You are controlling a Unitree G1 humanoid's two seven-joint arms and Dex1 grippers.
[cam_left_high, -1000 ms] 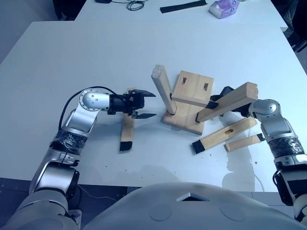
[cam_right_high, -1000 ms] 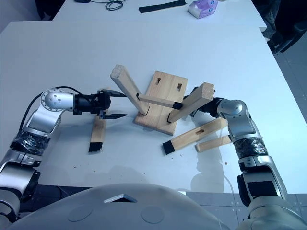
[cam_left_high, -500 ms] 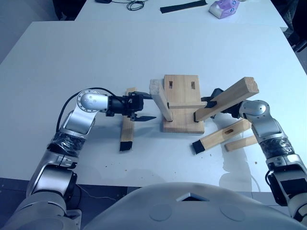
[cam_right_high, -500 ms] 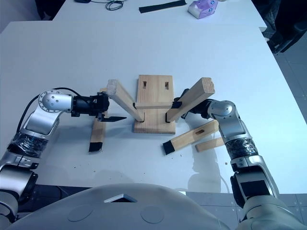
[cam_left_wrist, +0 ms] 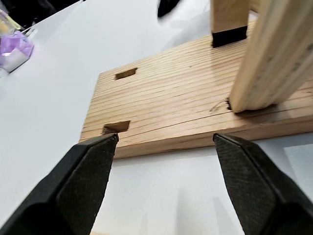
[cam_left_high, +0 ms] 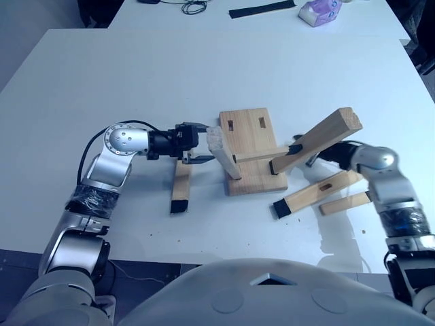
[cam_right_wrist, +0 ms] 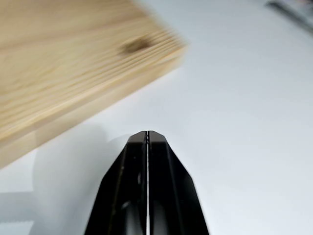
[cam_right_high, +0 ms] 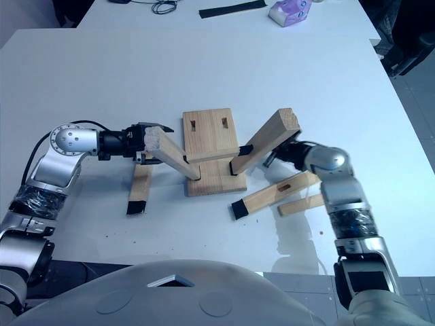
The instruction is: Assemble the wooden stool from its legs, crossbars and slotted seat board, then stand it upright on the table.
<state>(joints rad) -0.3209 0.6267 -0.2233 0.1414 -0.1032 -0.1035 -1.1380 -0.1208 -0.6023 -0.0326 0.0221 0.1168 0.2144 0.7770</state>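
Note:
The slotted seat board (cam_left_high: 253, 136) lies flat at mid-table. Two legs stand slanted in it: the left leg (cam_left_high: 224, 153) leans left, the right leg (cam_left_high: 319, 136) leans right. A crossbar (cam_left_high: 255, 157) runs between them. My left gripper (cam_left_high: 202, 143) is open, its fingers beside the left leg; the left wrist view shows the board (cam_left_wrist: 186, 103) beyond its fingers (cam_left_wrist: 83, 181). My right gripper (cam_right_wrist: 147, 134) is shut on nothing and lies just under the right leg (cam_right_wrist: 58, 63).
A loose leg with a black tip (cam_left_high: 180, 190) lies below my left gripper. Another slotted leg (cam_left_high: 314, 193) and a short crossbar (cam_left_high: 345, 202) lie at the right. A purple pack (cam_left_high: 319, 10), a black strip (cam_left_high: 262, 10) and a cable sit on the far table.
The board with its legs has turned counter-clockwise on the table. The left leg has come closer to my left gripper. My right gripper has risen a little.

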